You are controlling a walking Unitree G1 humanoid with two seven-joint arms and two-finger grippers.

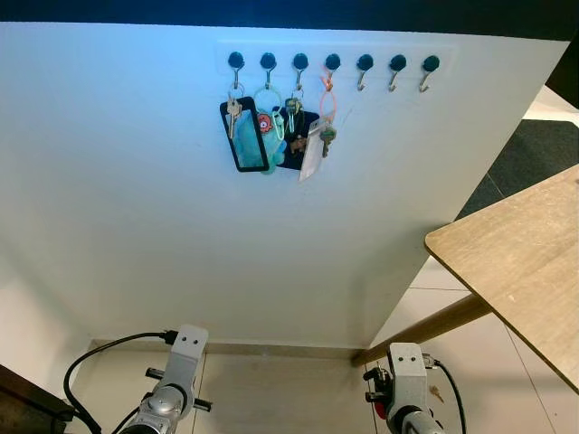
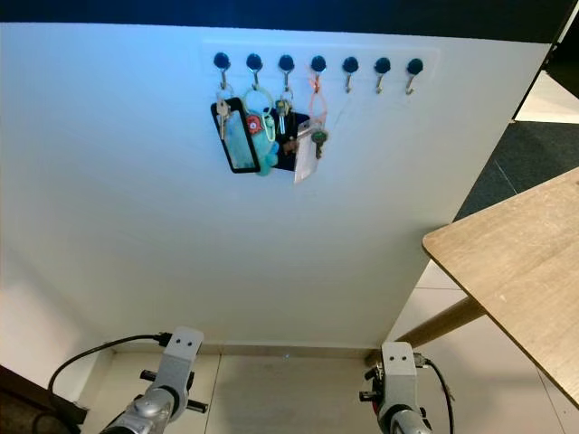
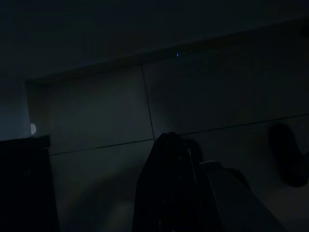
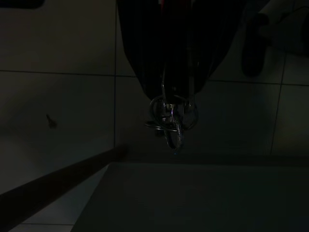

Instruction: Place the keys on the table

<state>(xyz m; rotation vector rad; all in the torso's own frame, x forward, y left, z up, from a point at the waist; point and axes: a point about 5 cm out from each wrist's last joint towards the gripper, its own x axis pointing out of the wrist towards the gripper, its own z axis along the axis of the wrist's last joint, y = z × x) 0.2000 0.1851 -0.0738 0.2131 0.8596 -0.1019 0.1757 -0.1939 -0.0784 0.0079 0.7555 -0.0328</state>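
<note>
In the dark right wrist view my right gripper [image 4: 171,99] is shut on a bunch of key rings and keys [image 4: 171,121] that dangles from the fingertips over the tiled floor. The wooden table [image 1: 525,258] juts in from the right at about mid height. My right arm [image 1: 407,384] and left arm [image 1: 172,384] hang low at the bottom of the eye views. The left gripper [image 3: 169,145] points down at the floor tiles, its fingers together with nothing held.
A white wall [image 1: 181,253] stands straight ahead with a row of black hooks [image 1: 333,61]. Several key bunches, a black card holder and tags [image 1: 271,136] hang from the left hooks. A table leg [image 1: 425,325] slants down to the tiled floor [image 1: 271,389].
</note>
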